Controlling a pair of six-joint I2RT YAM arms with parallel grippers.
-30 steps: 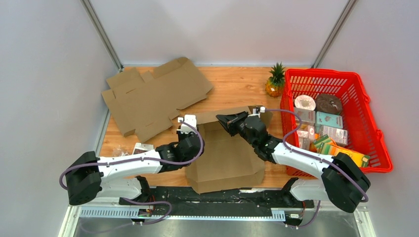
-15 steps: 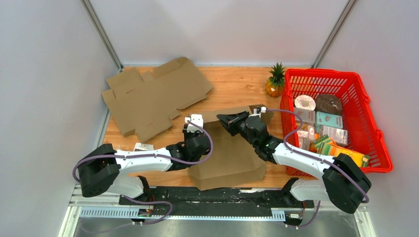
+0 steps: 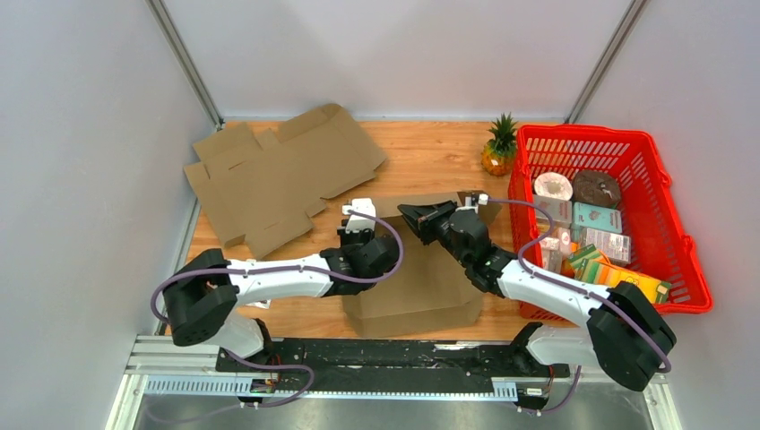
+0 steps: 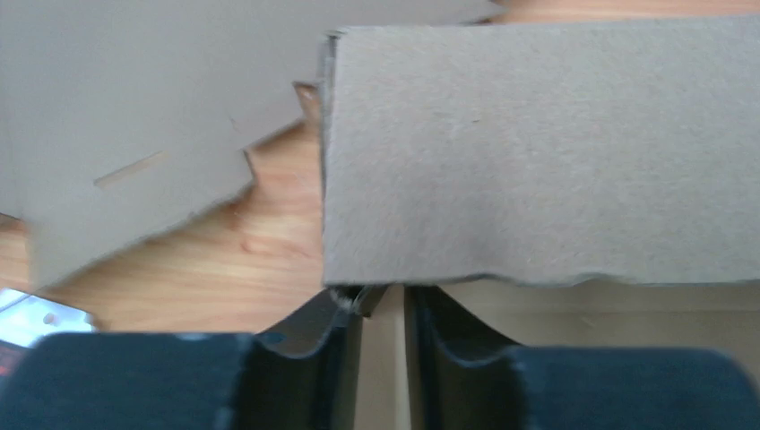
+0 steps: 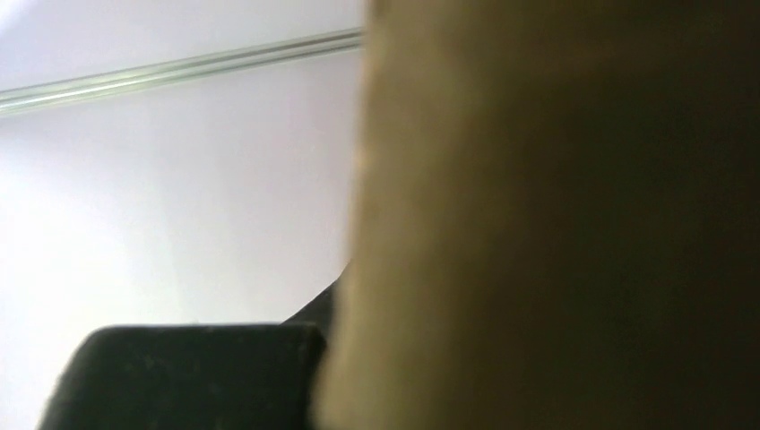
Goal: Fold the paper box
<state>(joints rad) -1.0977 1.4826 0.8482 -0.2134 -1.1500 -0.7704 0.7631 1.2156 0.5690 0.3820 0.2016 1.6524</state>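
Centre of frame: right gripper (image 3: 409,213) clenched on paper box (image 3: 421,287) flap (cardboard blocks its wrist view). The left gripper (image 4: 384,305) meets a flap edge, grip unclear.

White-shelled left arm (image 3: 269,279), white-shelled right arm (image 3: 548,292): bulky black joint housings (image 3: 193,313), looping purple cables (image 3: 399,251), black fingers (image 4: 305,376), white wrist block (image 3: 359,211).

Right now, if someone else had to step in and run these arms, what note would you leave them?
Left fingers: nearly closed at the far-left corner of the box; grip unclear.
Right fingers: shut on the box's back flap.
The box sits mid-table, partly raised; a spare flat cardboard sheet lies far left.
Done: some walls stand up.
Left to do: fold the remaining flaps, close it.
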